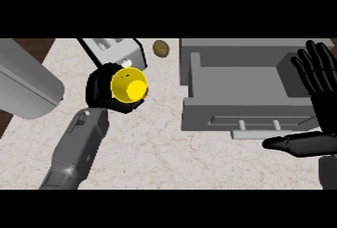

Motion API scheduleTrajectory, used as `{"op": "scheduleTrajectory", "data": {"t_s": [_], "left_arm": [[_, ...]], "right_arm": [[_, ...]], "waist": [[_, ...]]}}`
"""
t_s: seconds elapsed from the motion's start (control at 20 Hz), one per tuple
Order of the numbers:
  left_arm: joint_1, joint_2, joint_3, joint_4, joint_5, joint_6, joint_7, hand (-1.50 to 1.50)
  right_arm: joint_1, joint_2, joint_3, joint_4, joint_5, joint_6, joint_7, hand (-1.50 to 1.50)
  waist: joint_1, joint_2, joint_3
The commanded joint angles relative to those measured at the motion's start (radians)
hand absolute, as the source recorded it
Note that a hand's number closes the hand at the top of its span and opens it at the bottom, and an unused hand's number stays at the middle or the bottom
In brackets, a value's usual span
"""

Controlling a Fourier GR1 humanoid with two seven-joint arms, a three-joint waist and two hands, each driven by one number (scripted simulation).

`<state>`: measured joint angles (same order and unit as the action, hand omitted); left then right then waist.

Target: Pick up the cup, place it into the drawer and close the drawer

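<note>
Grey boxy forearm (77, 149); black right hand (318, 84)

The bench (164, 156) looks like pale marble, smooth, with thin brownish veins and a soft matt finish. The cup (129, 85) seems glossy plastic, bright yellow and even in tone. The left hand (99, 89) curled round it and the right hand (316, 89) are black, smooth and faintly shiny, like moulded plastic. The drawer (240, 95) is plain matt grey, its handle (260, 124) paler. The forearm (77, 149) looks like smooth grey metal with a dull sheen.
</note>
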<state>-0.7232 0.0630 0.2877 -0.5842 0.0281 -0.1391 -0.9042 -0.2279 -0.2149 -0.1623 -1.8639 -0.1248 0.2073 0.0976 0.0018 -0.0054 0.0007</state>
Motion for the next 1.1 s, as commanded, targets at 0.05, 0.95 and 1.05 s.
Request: {"op": "scheduleTrajectory", "data": {"t_s": [0.05, 0.95, 1.05], "left_arm": [[-0.048, -0.057, -0.080, -0.189, -0.004, 0.028, 0.200, 1.50], [-0.559, -0.063, -0.359, 0.090, 0.184, 0.456, 0.607, 1.50], [-0.613, -0.063, -0.400, 0.141, 0.208, 0.489, 0.634, 1.50]], "right_arm": [[-0.022, -0.024, -0.020, -0.037, -0.015, -0.012, 0.078, -1.50], [-0.041, 0.006, 0.005, 0.037, 0.010, 0.001, -0.029, -1.50], [-0.105, 0.005, 0.011, 0.085, 0.012, -0.002, -0.022, -1.50]], "waist": [[0.010, -0.006, 0.000], [-0.064, 0.018, 0.000], [-0.071, 0.022, 0.001]]}}
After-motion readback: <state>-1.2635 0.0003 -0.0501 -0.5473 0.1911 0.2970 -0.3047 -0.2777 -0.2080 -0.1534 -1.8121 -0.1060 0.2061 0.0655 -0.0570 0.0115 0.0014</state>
